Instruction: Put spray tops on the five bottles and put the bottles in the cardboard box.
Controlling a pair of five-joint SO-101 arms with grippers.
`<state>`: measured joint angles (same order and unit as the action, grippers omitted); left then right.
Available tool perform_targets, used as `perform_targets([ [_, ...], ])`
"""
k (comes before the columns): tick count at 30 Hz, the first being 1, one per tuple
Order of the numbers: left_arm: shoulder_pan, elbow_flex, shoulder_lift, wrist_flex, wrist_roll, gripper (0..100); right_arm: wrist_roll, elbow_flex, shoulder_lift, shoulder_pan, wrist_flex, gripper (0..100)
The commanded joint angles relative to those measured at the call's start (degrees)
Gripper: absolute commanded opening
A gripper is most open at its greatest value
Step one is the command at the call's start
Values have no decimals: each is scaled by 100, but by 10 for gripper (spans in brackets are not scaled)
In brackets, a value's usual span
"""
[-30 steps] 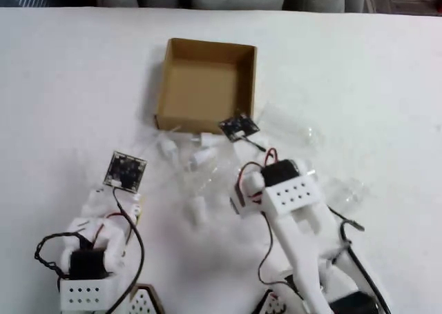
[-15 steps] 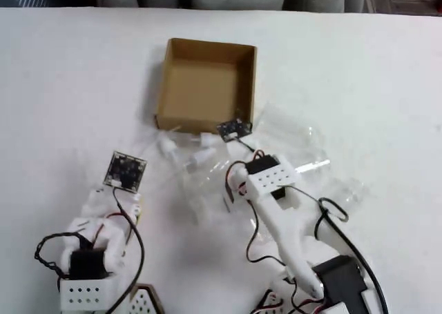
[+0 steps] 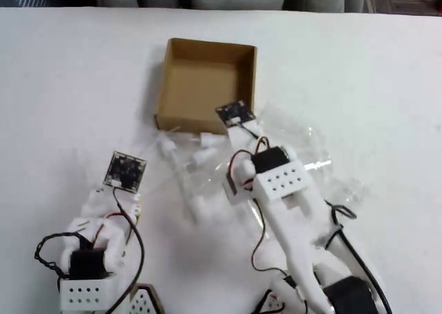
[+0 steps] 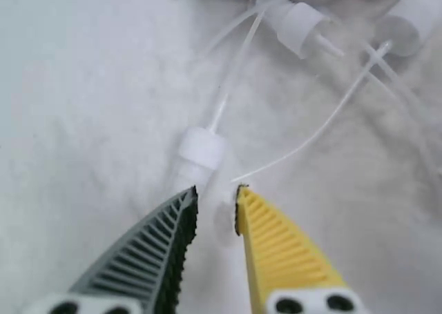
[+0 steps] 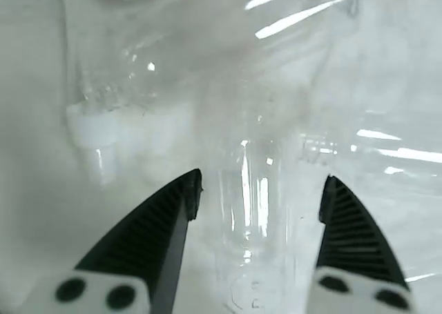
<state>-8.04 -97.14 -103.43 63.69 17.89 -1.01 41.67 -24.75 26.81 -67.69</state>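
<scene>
Bottle: a clear bottle point(image 5: 252, 210) lies on its side on the counter point(image 3: 83, 72), in front of the box, among other clear bottles. It sits between the fingers of my right hand point(image 5: 262, 183).
Right hand: spread wide, one finger on each side of the bottle and gripping nothing yet.
What changed: over the last second my right arm point(image 3: 280, 183) swung slightly toward the left arm, then pushed forward. Its wrist now sits closer to the box's front wall.
What did not change: my left arm point(image 3: 103, 217) has stayed where it was, and the scattered bottles and tops look unmoved.
Tops: loose white spray tops point(image 3: 200, 157) with thin tubes lie near the box's front wall. One top point(image 4: 200, 152) lies just beyond the tips of my left hand point(image 4: 215, 193).
Left hand: fingers a narrow gap apart, low over the counter. I see nothing pinched between them.
Box: the cardboard box point(image 3: 210, 45) stands open toward the far side of the counter, with no bottle inside.
Meaning: I judge the task is barely started. The right arm's shift reads as lining up to take this bottle, while the left waits by a top.
</scene>
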Motion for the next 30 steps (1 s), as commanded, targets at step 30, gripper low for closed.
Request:
perform_targets([
  [30,-66,18,-101,-79,44,106,396,1152,743,1921,2888,135],
])
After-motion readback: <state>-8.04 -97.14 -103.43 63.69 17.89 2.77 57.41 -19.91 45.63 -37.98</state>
